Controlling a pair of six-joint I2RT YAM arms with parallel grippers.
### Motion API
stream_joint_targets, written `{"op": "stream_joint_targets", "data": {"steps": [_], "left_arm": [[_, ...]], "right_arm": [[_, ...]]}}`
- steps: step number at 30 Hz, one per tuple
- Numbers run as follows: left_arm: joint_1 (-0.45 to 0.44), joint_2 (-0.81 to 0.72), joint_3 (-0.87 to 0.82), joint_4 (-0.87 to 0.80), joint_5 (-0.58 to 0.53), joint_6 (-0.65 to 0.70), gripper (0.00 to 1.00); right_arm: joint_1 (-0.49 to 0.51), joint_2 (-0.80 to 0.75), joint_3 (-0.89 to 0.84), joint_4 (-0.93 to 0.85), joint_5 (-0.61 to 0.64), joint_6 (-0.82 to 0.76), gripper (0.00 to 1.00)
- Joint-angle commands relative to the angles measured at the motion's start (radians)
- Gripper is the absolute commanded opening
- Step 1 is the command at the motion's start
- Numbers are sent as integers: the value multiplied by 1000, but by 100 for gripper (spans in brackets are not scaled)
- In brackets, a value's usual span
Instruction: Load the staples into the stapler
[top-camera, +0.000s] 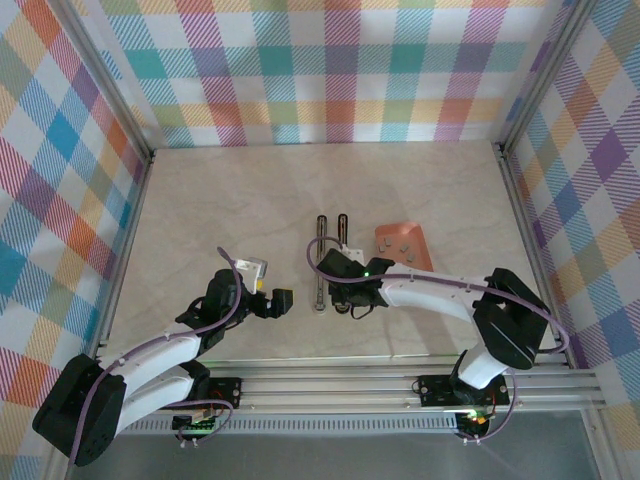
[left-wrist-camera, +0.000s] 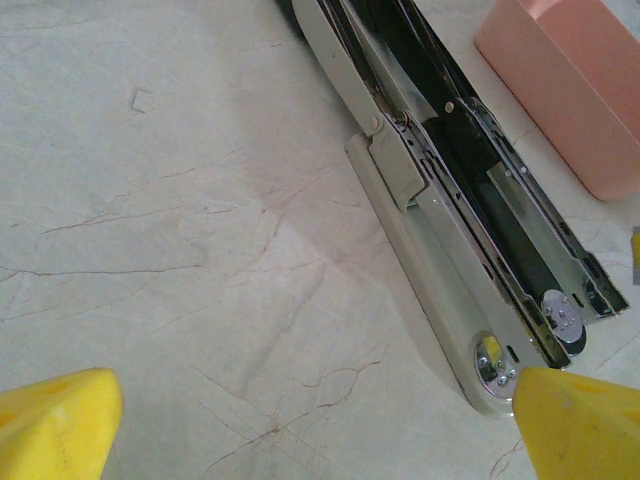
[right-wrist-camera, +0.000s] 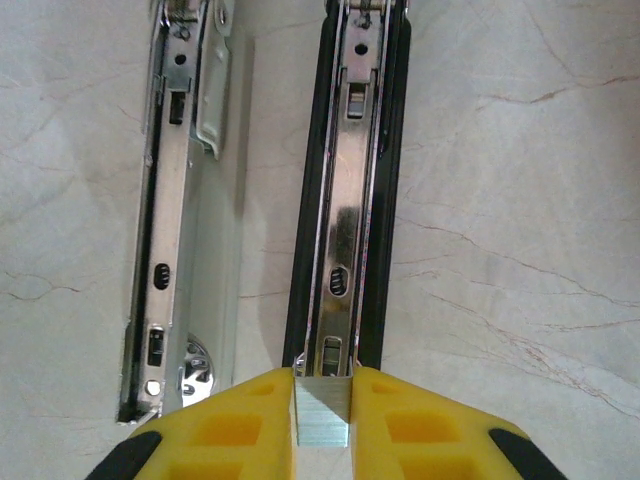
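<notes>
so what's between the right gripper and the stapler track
A strip of staples, pinched in the right gripper, its front end at the mouth of the stapler track, per the right wrist view.

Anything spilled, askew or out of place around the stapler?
What looks like a loose staple lies on the table, apart from the opened stapler and away from the staple strip pinched in the right gripper. Nothing else stands out.

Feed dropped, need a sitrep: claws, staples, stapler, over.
Left claw open, hovering beside the stapler. Right claw shut on staple strip, lined up at open magazine's end. Pink box beside stapler, not blocking.
</notes>
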Motion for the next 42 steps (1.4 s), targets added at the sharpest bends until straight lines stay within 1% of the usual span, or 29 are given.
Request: {"op": "stream_joint_targets", "data": {"steps": [1,25,42], "left_arm": [[-8,2,29,11,3,11,100],[-8,13,31,12,6,11,100],[-8,19,30,15,6,12,100]], "right_arm": [[3,18,-1,-16,-12,-7,18],[3,58,-12,-13,-41,8,18],[2,77,-6,-54,-53,21,17]]}}
